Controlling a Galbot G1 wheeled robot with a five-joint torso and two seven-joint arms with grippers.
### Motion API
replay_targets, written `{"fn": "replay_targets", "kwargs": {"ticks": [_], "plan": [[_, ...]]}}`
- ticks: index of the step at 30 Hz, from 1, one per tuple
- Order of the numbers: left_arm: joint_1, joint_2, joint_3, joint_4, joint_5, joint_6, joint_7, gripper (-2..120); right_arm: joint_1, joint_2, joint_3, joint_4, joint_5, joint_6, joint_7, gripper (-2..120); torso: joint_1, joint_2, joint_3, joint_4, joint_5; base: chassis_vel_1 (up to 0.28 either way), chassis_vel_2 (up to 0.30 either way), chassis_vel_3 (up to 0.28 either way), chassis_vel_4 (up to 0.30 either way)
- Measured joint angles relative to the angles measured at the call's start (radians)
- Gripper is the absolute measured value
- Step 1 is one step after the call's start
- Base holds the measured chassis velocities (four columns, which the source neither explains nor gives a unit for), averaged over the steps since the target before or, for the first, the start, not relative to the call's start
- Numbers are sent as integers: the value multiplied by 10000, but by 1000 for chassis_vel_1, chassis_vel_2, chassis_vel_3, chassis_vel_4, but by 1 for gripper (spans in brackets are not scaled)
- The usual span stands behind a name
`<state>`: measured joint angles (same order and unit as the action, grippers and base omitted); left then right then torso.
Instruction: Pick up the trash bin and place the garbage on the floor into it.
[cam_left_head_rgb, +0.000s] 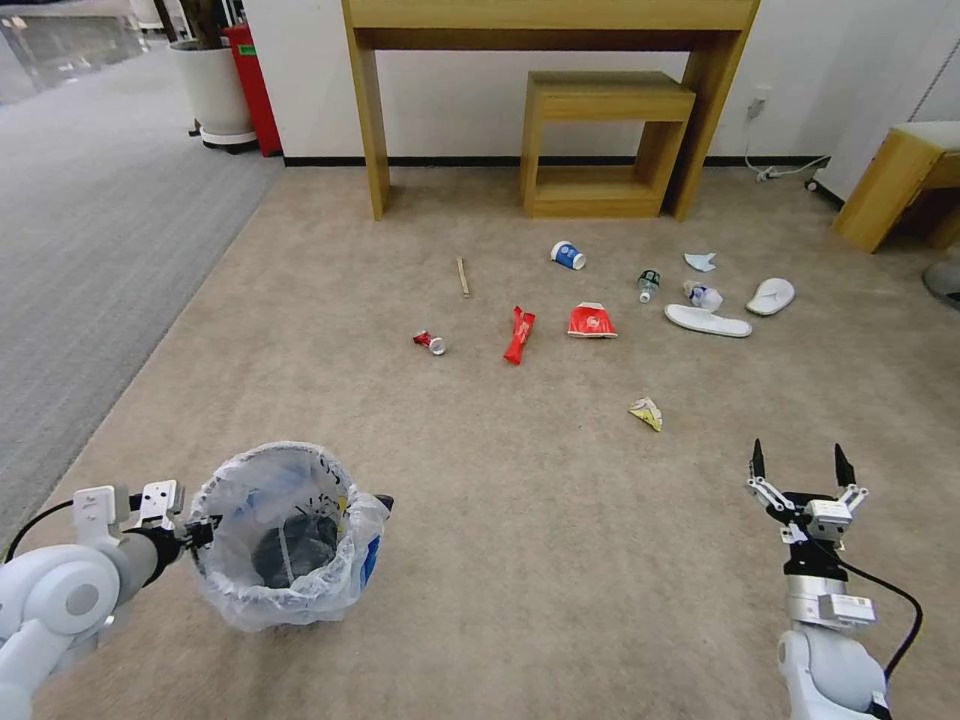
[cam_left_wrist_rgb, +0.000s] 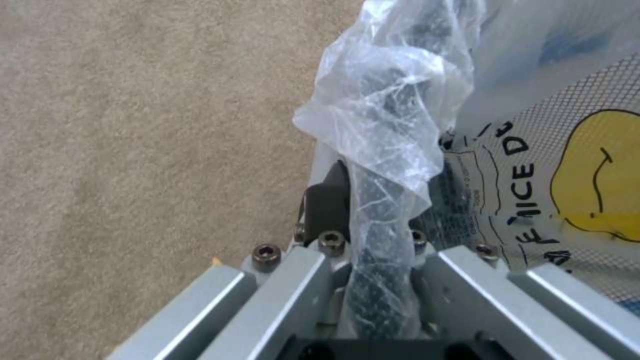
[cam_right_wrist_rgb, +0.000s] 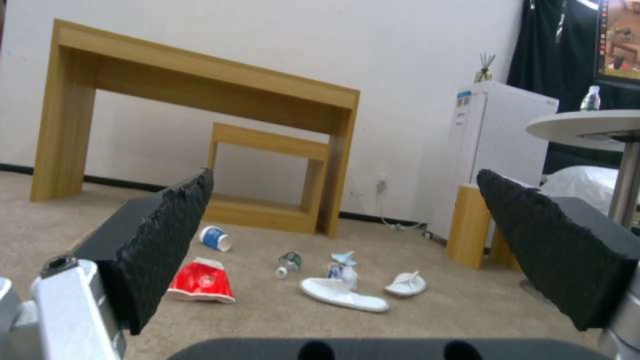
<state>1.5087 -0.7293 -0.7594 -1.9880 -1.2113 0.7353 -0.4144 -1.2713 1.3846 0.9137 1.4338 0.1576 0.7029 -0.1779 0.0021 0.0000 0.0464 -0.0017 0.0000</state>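
beyond trash bin (cam_left_head_rgb: 290, 540), scattered garbage (cam_left_head_rgb: 592, 321).

Hotel-like room: beige carpet (cam_left_head_rgb: 560, 520), wooden console table (cam_left_head_rgb: 550, 20), mini fridge (cam_right_wrist_rgb: 497, 150), slippers (cam_left_head_rgb: 708, 320).

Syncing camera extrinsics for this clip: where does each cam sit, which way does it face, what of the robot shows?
Head view: high on the robot, facing forward and down at the floor; left gripper clamps the trash bin rim, right gripper open in the air.
Left wrist view: along the fingers, at the bagged bin rim and carpet.
Right wrist view: low, forward between open fingers toward the wall.
Shared: head and right wrist views both show the blue-white paper cup and white slippers.
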Motion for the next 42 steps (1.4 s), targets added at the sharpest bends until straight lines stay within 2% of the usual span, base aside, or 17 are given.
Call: {"fn": "replay_targets", "kwargs": {"ticks": [42], "plan": [[63,-73,-55,-51,190,1,93,0,56,19,-10,-43,-36,1,-5,100,0,0,1,0,0,-87,87,83,-87]]}}
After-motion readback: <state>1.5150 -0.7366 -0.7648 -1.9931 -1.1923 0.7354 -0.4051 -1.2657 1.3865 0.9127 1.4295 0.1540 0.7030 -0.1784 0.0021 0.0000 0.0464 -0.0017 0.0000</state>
